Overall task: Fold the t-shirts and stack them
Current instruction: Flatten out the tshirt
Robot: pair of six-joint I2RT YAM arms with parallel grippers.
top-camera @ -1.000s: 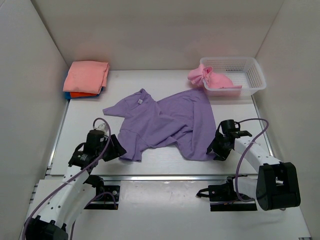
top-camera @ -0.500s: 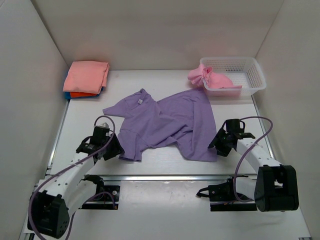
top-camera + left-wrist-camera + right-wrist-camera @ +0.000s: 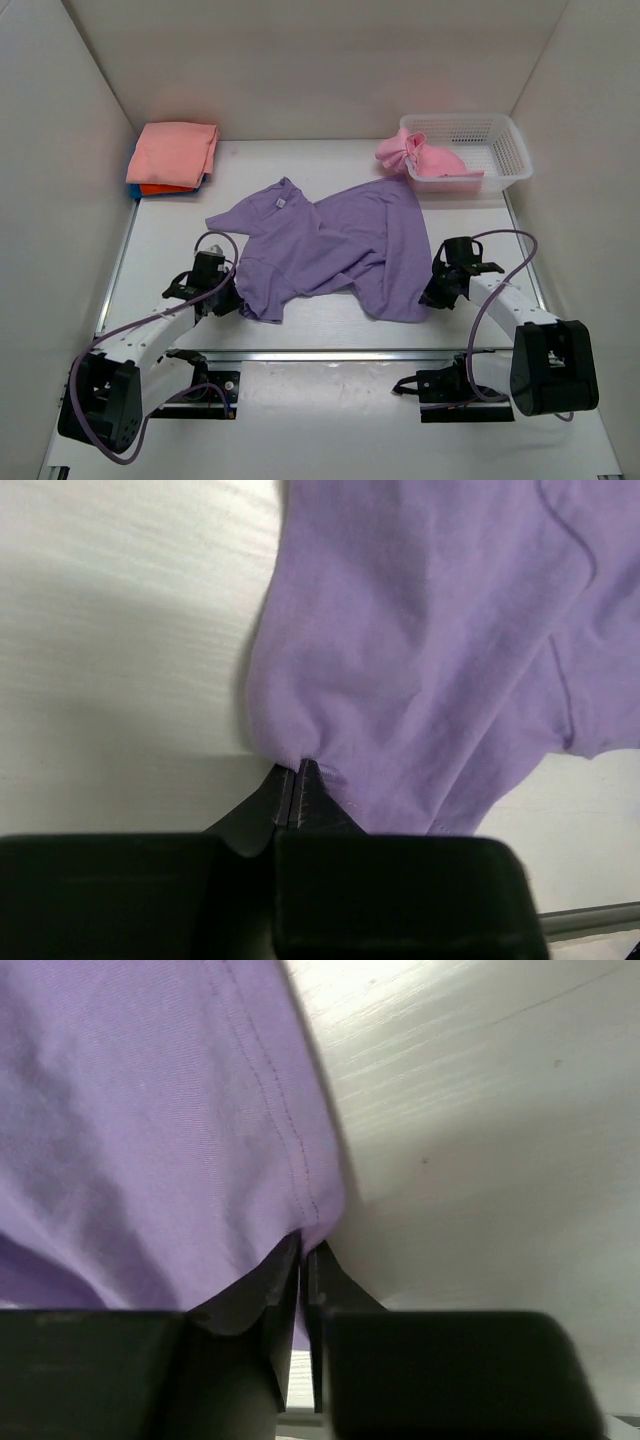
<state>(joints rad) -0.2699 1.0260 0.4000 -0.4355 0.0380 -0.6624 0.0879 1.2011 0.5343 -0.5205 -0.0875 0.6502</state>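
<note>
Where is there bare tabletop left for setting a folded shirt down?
Bare table lies between the folded stack and the lavender t-shirt, and behind its collar up to the basket. The shirt covers the centre.

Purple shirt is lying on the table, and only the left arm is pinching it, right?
Not only the left. The right arm has its jaws shut on the purple shirt too; the right wrist view shows it. The left arm pinches it as well, on the table.
</note>
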